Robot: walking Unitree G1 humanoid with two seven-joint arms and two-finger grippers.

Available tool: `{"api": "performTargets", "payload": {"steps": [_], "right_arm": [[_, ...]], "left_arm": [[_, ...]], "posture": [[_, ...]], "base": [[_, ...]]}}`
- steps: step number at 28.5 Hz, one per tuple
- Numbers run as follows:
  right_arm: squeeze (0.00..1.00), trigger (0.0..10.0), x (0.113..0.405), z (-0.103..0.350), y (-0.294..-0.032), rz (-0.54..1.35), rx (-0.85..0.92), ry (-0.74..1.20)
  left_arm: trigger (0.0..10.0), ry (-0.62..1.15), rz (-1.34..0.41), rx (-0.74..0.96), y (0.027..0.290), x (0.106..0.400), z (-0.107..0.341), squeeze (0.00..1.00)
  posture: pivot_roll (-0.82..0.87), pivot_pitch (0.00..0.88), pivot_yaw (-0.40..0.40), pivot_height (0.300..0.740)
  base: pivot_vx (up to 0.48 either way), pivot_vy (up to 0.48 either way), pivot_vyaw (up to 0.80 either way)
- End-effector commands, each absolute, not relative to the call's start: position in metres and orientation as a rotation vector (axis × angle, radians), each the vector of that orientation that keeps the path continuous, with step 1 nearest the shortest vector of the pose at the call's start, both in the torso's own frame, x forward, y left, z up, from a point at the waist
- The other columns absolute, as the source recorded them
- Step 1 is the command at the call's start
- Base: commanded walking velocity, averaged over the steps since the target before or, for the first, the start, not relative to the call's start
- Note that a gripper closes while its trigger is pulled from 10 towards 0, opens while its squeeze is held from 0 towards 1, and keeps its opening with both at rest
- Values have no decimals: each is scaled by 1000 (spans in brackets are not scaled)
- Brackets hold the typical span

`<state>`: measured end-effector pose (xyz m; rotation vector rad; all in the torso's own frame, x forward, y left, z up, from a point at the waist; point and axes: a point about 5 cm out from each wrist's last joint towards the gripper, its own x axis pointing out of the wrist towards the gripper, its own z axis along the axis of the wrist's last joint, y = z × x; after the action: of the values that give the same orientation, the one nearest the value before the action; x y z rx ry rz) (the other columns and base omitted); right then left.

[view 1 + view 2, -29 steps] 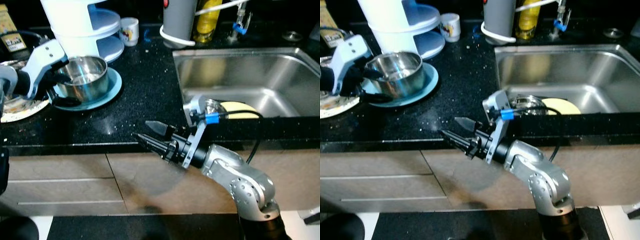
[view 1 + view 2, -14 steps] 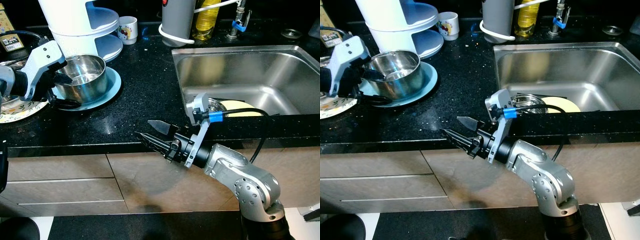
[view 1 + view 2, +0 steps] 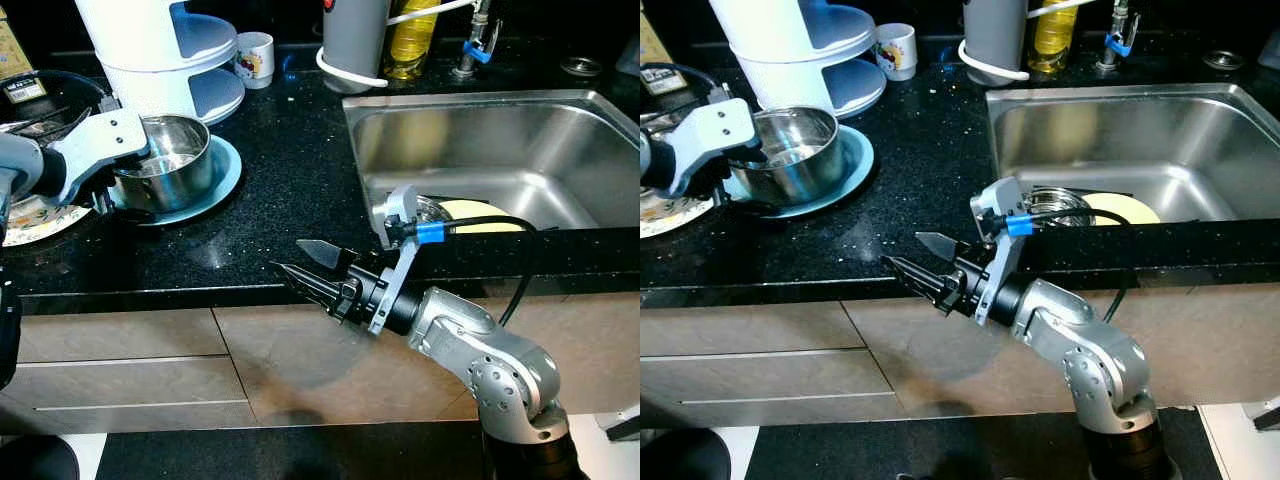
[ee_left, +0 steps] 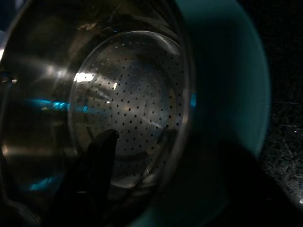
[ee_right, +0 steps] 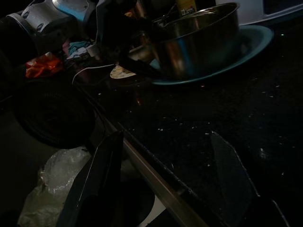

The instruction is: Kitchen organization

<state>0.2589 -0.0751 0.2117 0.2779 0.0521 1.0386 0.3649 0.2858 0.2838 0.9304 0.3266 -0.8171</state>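
Left gripper (image 3: 128, 190): it is sitting at the near-left rim of the steel colander bowl (image 3: 168, 172), one black finger (image 4: 97, 163) reaching down inside over the perforated base, the other outside the wall; the fingers are straddling the rim, but whether they are actually pinching it I cannot tell.
Steel colander bowl: it is standing upright on the teal plate (image 3: 222, 170), on the left part of the black counter (image 3: 290, 170); the left wrist view is showing its dotted, holed bottom and shiny wall.
Teal plate: it is lying flat on the counter, just in front of the white tiered stand (image 3: 160, 50), its rim showing around the bowl.
Right gripper (image 3: 310, 270): it is hovering in front of the counter's front edge, above the cabinet drawers (image 3: 130, 370), pointing left; its two fingers are standing spread apart and gripping nothing.
Sink (image 3: 500, 150): a steel basin to the right, holding a pale yellow plate (image 3: 480, 215) and a steel piece beside it.
Back of the counter: a small white mug (image 3: 255, 55), a grey cylinder (image 3: 355, 40) and a yellow bottle (image 3: 412, 40) are lining up behind.
Far left: a patterned plate (image 3: 35, 218) is lying beside the teal plate.
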Motion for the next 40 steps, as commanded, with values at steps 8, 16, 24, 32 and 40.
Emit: {"api": "performTargets", "payload": {"steps": [8, 16, 24, 32, 40], "right_arm": [[0, 10000, 259, 212, -72, 1042, 271, 51], [0, 10000, 261, 212, -72, 1030, 271, 43], [0, 10000, 267, 213, -70, 1017, 277, 26], [0, 10000, 276, 216, -69, 993, 283, 2], [0, 10000, 291, 219, -72, 911, 320, -19]], "left_arm": [[0, 384, -888, 892, 284, 363, 274, 0], [0, 314, -925, 850, 277, 365, 286, 0], [0, 171, -974, 821, 261, 367, 314, 0], [0, 48, -1051, 820, 241, 368, 331, 0], [0, -50, -1035, 858, 224, 372, 339, 0]], "posture": [[-59, 108, 12, 740], [-51, 100, 21, 740], [-35, 81, 32, 740], [-25, 62, 36, 740], [-15, 42, 45, 740]], "base": [[0, 0, 0], [0, 0, 0], [0, 0, 0], [0, 0, 0], [0, 0, -95]]}}
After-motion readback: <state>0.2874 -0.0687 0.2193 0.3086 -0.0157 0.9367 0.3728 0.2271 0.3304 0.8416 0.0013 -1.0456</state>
